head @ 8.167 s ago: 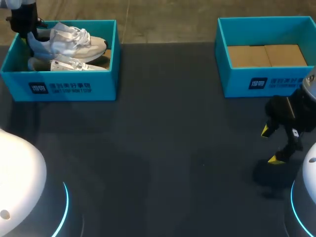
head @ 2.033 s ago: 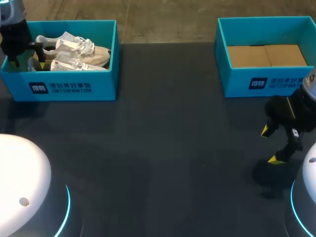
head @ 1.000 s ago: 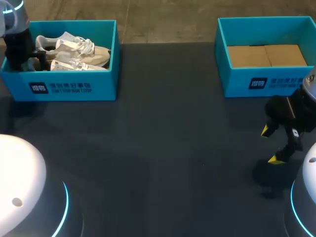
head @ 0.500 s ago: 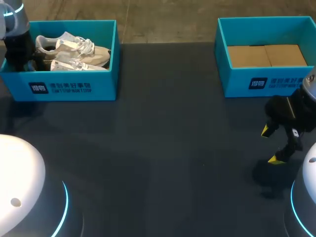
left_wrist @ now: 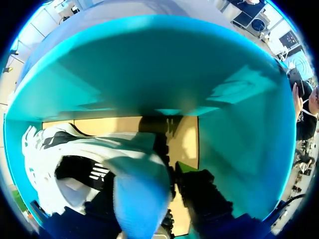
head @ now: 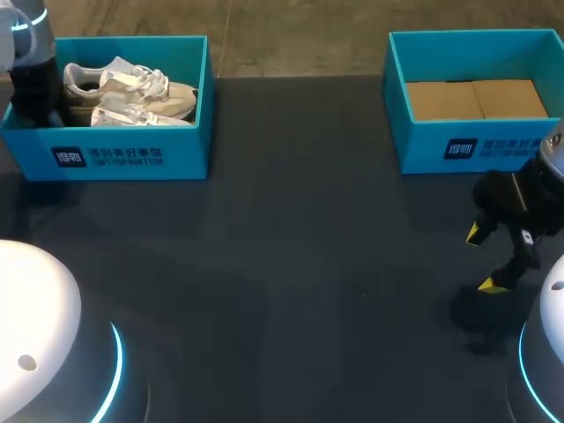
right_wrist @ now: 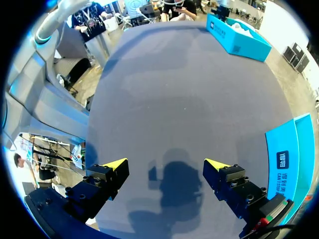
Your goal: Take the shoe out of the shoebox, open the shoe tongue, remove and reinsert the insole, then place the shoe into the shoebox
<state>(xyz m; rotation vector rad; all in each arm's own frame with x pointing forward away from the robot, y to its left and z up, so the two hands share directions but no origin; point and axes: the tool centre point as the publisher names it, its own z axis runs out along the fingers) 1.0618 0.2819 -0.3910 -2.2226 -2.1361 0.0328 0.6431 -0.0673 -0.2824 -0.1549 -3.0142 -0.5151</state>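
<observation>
Right, our left gripper (left_wrist: 174,199) is down inside the left shoebox (head: 123,154), at the heel end of the white shoe (head: 132,81). That shoe lies in the box with a second shoe (head: 132,115) just beside it. The wrist view shows the heel pressed close against the tool, but we cannot tell whether it has a grip. Across the table (head: 291,264), our right gripper (head: 485,259) hangs above the dark surface, spread wide and holding nothing, near the right shoebox (head: 458,150).

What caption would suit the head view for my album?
Left arm stands in the shoebox that contains white sneakers; right end effector hangs open above the dark table.
</observation>
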